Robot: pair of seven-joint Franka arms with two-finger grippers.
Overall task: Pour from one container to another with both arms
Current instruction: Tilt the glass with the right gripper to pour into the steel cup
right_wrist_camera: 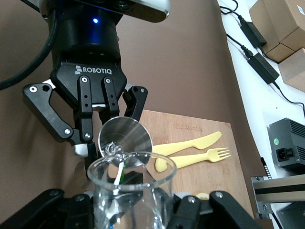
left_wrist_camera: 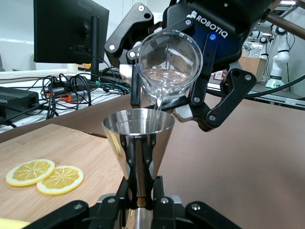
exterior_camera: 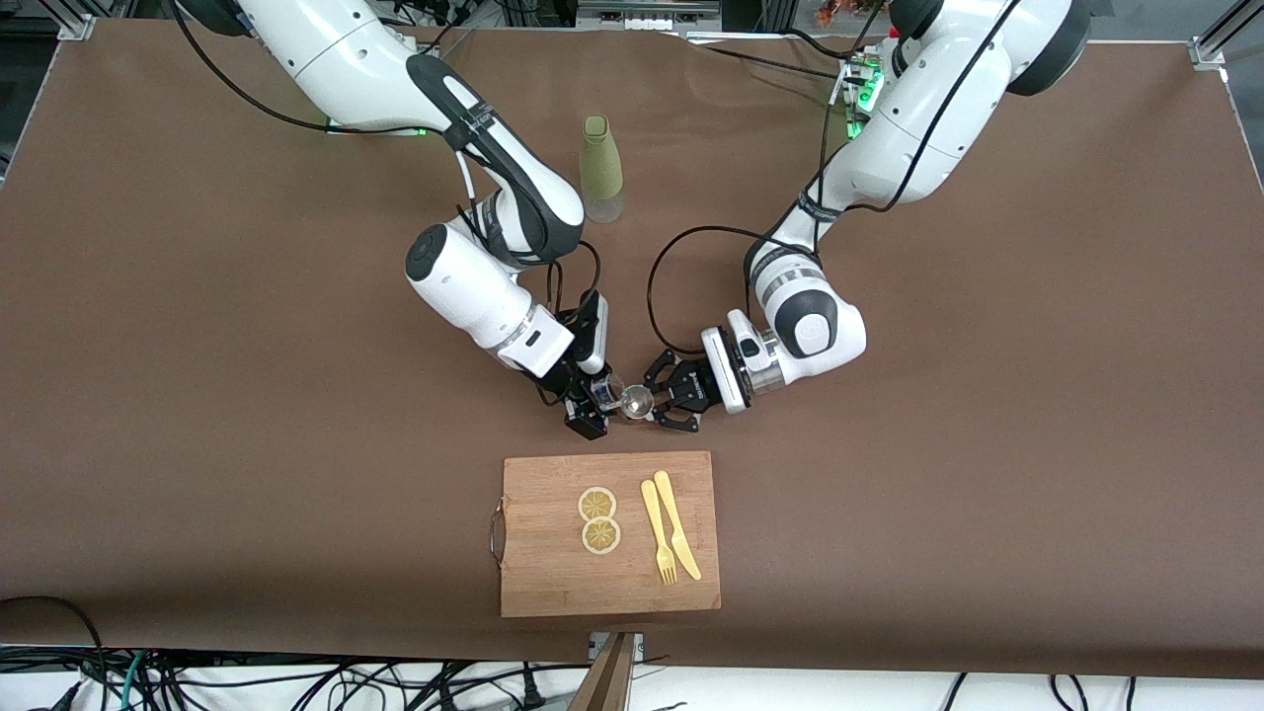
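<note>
My right gripper is shut on the small clear glass cup, which is tilted mouth-down toward the jigger. In the left wrist view the glass cup hangs just above the jigger, and a thin clear stream runs from its lip into the open mouth. My left gripper is shut on the silver hourglass jigger at its narrow waist and holds it upright. The right wrist view shows the glass cup in my own jaws and the jigger in the left gripper's fingers. Both grippers meet over the brown table, by the cutting board's edge.
A wooden cutting board lies nearer the front camera, carrying two lemon slices and a yellow plastic fork and knife. A tall olive-green bottle stands farther back, between the two arms. A brown mat covers the table.
</note>
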